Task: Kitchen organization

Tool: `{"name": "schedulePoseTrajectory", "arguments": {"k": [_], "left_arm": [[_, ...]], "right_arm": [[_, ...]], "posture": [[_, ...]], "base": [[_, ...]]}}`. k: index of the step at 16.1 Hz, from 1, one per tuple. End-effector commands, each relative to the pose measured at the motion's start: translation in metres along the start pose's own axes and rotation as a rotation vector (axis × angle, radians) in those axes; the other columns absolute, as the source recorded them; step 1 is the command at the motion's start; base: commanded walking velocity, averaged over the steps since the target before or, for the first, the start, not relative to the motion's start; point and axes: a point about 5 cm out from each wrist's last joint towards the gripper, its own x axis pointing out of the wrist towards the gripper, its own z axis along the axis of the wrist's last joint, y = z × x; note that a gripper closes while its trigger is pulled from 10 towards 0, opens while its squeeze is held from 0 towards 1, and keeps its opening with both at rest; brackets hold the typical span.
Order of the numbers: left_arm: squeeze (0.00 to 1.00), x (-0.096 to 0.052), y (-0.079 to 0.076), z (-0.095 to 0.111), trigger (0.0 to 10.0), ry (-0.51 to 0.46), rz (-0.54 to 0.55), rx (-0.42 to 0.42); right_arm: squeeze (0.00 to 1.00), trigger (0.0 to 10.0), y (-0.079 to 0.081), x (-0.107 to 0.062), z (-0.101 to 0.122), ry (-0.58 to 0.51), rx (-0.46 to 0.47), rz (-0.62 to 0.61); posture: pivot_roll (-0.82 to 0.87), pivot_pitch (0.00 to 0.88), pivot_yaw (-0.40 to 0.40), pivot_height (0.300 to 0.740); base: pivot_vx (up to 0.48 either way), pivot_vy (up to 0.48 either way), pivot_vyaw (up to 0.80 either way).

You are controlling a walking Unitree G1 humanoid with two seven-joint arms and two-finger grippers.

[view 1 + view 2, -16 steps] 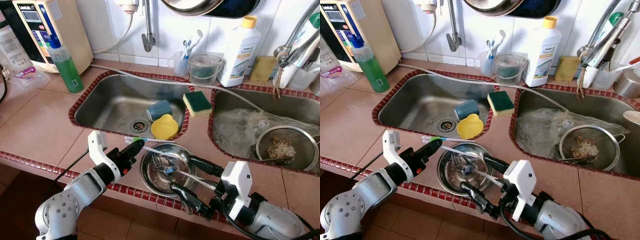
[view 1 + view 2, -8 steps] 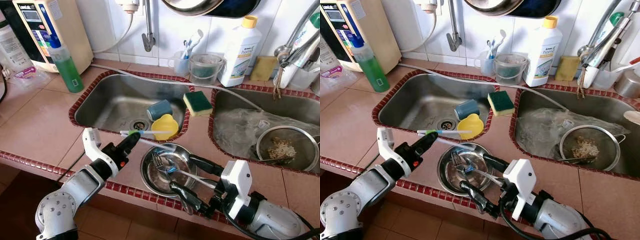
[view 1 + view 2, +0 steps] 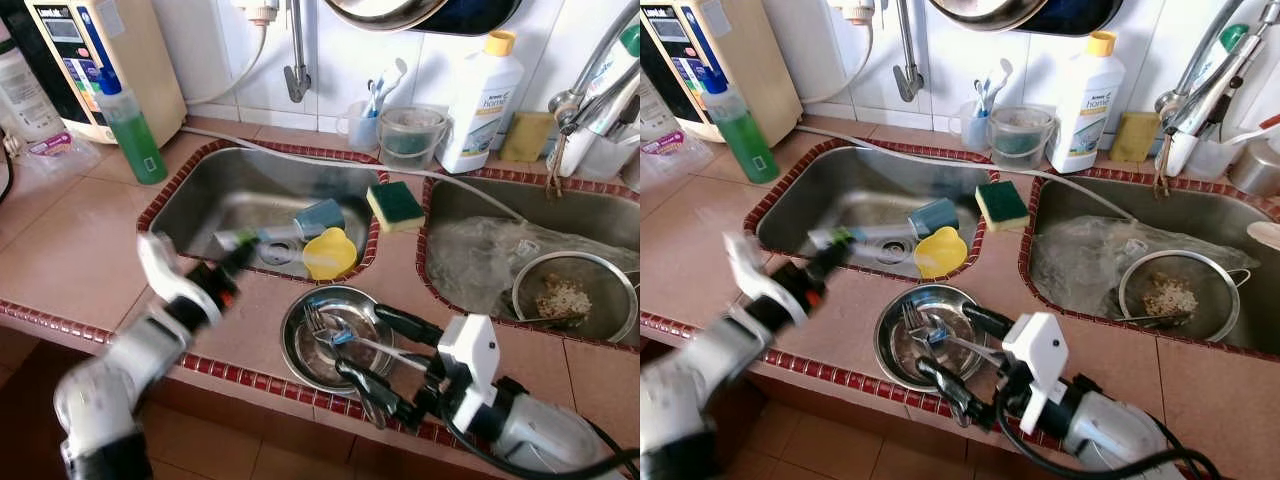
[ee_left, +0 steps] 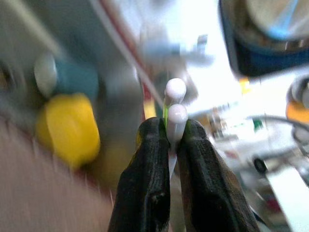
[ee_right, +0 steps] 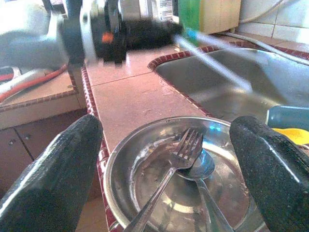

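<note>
The left tool (image 4: pixel 168 140) pinches a thin white-and-green toothbrush (image 3: pixel 255 238) over the left steel sink's (image 3: pixel 200 200) front rim, its long axis running across toward the yellow cup (image 3: pixel 329 254). The right tool (image 3: pixel 388 352), fingers spread, straddles a round steel bowl (image 5: pixel 145 164) on the tiled bench (image 3: pixel 70 250), with a fork (image 5: pixel 179 155) and spoon (image 5: pixel 200 166) lying in it.

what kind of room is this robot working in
Most likely a home kitchen, at the washing-up counter. A double steel sink is set into a tiled counter, a green soap bottle stands beside it, and a metal bowl holds a used fork at the counter's edge.
</note>
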Motion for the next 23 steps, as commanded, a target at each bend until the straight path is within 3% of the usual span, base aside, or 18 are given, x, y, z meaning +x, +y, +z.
{"name": "schedulePoseTrajectory", "arguments": {"k": [1, 3, 4, 6, 7, 9, 10, 11, 14, 15, 23], "left_arm": [[0.0, 0.004, -0.001, 0.019, 10.0, -0.112, 0.053, 0.099], [0.0, 0.006, -0.001, 0.023, 10.0, -0.141, 0.068, 0.124], [0.0, 0.011, -0.01, 0.05, 10.0, -0.266, 0.073, 0.189], [0.0, 0.015, -0.024, 0.059, 10.0, -0.305, 0.071, 0.35], [0.0, 0.016, -0.029, 0.061, 10.0, -0.315, 0.07, 0.4], [0.0, 0.016, -0.036, 0.059, 10.0, -0.379, 0.12, 0.633], [0.0, 0.017, -0.04, 0.046, 10.0, -0.342, 0.095, 0.734], [0.0, 0.017, -0.04, 0.035, 10.0, -0.314, 0.074, 0.788], [0.0, 0.019, -0.037, 0.015, 10.0, -0.264, 0.05, 0.843], [0.0, 0.02, -0.039, 0.012, 10.0, -0.258, 0.034, 0.826], [0.0, 0.022, -0.037, 0.007, 10.0, -0.271, -0.01, 0.893]], "right_arm": [[0.0, 10.0, -0.003, 0.004, 0.002, -0.021, -0.007, -0.008], [0.0, 10.0, -0.003, 0.005, 0.002, -0.025, -0.007, -0.013], [0.0, 10.0, -0.007, 0.014, 0.007, -0.068, -0.007, -0.033], [0.0, 10.0, -0.015, 0.024, 0.012, -0.115, -0.007, -0.093], [0.0, 10.0, -0.017, 0.027, 0.015, -0.137, -0.007, -0.118], [0.0, 10.0, -0.03, 0.038, 0.025, -0.224, -0.011, -0.249], [0.0, 10.0, -0.045, 0.042, 0.032, -0.28, -0.02, -0.394], [0.0, 10.0, -0.051, 0.044, 0.035, -0.316, -0.003, -0.454], [0.0, 10.0, -0.052, 0.05, 0.039, -0.341, -0.006, -0.464], [0.0, 10.0, -0.051, 0.052, 0.039, -0.344, 0.004, -0.452], [0.0, 10.0, -0.053, 0.056, 0.037, -0.359, -0.002, -0.473]], "posture": [[-0.14, 0.077, 0.045, 0.74], [-0.14, 0.075, 0.044, 0.74], [-0.14, 0.058, 0.038, 0.74], [-0.14, 0.046, 0.038, 0.74], [-0.14, 0.044, 0.037, 0.74], [-0.13, 0.031, 0.035, 0.74], [-0.13, 0.019, 0.033, 0.74], [-0.13, 0.014, 0.031, 0.74], [-0.12, 0.003, 0.029, 0.74], [-0.13, 0.002, 0.027, 0.74], [-0.13, 0.011, 0.024, 0.74]], "base": [[0.0, 0.0, 0.0], [0.0, 0.0, 0.0], [0.0, 0.0, 0.0], [0.0, 0.0, 0.0], [0.0, 0.0, 0.0], [0.0, 0.0, 0.0], [0.0, 0.0, 0.0], [0.0, 0.0, 0.0], [0.0, 0.0, 0.0], [0.0, 0.0, 0.0], [0.0, 0.0, 0.0]]}}
